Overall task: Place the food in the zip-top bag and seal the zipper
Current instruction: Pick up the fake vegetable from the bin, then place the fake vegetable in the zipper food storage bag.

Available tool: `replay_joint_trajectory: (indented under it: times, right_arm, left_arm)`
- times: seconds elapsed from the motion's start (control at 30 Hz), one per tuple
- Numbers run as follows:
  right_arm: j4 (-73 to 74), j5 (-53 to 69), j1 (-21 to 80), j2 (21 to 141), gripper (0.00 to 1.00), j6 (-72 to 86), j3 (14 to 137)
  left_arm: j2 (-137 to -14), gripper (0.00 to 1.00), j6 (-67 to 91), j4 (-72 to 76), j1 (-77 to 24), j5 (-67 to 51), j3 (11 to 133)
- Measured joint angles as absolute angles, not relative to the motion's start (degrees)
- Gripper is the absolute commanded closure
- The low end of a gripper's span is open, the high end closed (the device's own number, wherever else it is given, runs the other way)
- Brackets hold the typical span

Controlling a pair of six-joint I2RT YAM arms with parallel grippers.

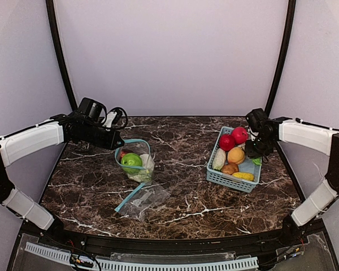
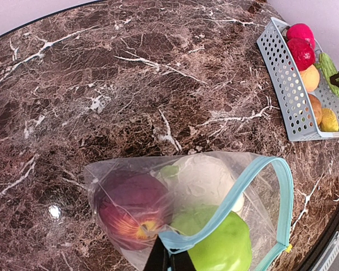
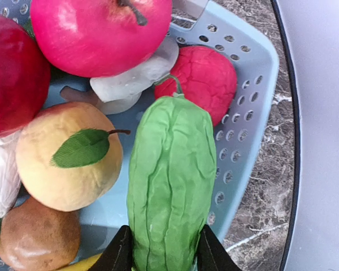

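Marble bench [image 1: 186, 141], left of centre: left gripper [image 2: 169, 261] pinches the clear blue-zippered bag [image 2: 101, 178], three toy foods [image 2: 220, 248] inside. Right gripper [image 3: 164, 254] clamps a wrinkled green vegetable [image 3: 169, 175] in the light-blue slotted basket [image 3: 254, 62], right edge; others wait, zipper unsealed.

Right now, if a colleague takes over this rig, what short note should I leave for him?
Left gripper: shut on the zipper rim of the zip-top bag, holding it open.
Right gripper: shut on the green vegetable at the basket.
Done: red apple, cauliflower, green apple in the bag.
Left to do: bag the vegetable and the other basket food, seal the zipper.
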State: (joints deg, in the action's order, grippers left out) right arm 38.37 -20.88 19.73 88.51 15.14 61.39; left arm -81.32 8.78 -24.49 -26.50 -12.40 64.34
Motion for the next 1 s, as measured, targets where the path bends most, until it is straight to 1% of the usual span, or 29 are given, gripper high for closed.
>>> replay_joint_trajectory:
  times: [0.13, 0.27, 0.33, 0.5, 0.63, 0.73, 1.0]
  right_arm:
    - [41.21, -20.62, 19.73, 83.20, 0.68, 15.05, 61.67]
    - [42.57, -16.40, 20.97, 77.08, 0.68, 14.24, 62.37]
    - [42.46, -14.15, 23.64, 74.43, 0.68, 13.89, 63.18]
    - [39.18, -7.44, 35.22, 70.98, 0.69, 13.52, 66.13]
    - [32.73, -2.24, 44.07, 71.59, 0.68, 13.52, 66.43]
    - [25.78, 0.60, 50.17, 74.26, 0.68, 13.32, 66.57]
    - [5.82, 5.80, 59.35, 86.48, 0.69, 10.92, 67.61]
  left_arm:
    - [-81.32, 0.99, 8.80, -24.49, -26.50, -12.36, 64.34]
    - [-81.32, 0.99, 8.80, -24.49, -26.50, -12.32, 64.34]
    - [-81.32, 0.99, 8.78, -24.49, -26.50, -12.29, 64.34]
    - [-81.30, 0.99, 8.80, -24.49, -26.50, -12.21, 64.34]
    - [-81.21, 0.99, 8.80, -24.43, -26.50, -12.21, 64.34]
    - [-80.93, 0.99, 8.80, -24.36, -26.50, -12.25, 64.34]
    - [-80.71, 0.99, 8.80, -24.25, -26.50, -12.51, 64.34]
